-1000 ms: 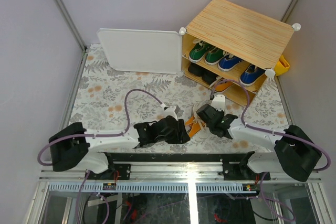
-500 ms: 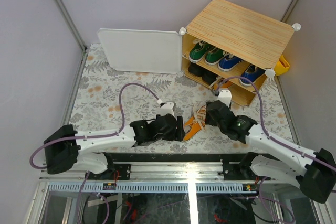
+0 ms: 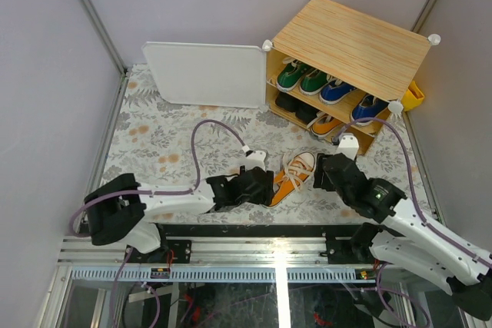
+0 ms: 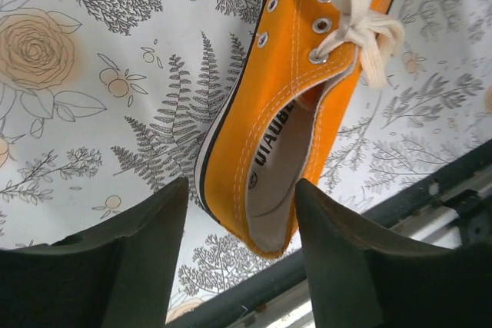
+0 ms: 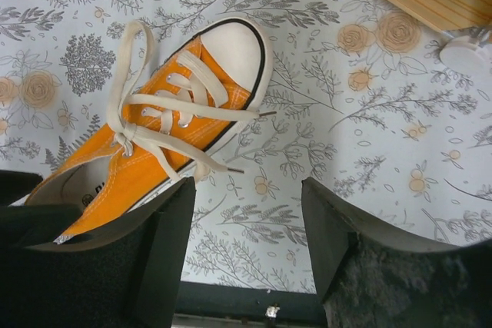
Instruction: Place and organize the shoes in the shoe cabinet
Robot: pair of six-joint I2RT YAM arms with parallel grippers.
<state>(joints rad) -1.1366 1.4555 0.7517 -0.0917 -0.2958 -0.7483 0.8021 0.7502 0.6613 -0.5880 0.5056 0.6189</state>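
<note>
One orange shoe [image 3: 293,177] [image 5: 165,132] lies on the floral table with its white toe toward the shoe cabinet [image 3: 350,42]. My left gripper [image 3: 262,187] [image 4: 242,190] is open, and the shoe's heel [image 4: 265,190] sits between its fingers with a gap on the left side. To the shoe's right, my right gripper [image 3: 326,172] [image 5: 247,190] stands open over bare table, its left finger next to the laces. On the cabinet's upper shelf stand the green shoes [image 3: 301,77] and blue shoes [image 3: 351,100]. The lower shelf holds black shoes [image 3: 297,107] and another orange shoe [image 3: 327,124].
The cabinet's white door [image 3: 204,74] stands open to the left. A yellow object [image 3: 413,97] shows behind the cabinet's right corner. A cabinet knob [image 5: 469,51] is near the right wrist. The dark rail [image 3: 261,230] of the table's near edge runs just behind both grippers.
The right gripper has opened and swung right, off the orange shoe. The shoe still lies about where it was. The left gripper has stayed at its heel.
</note>
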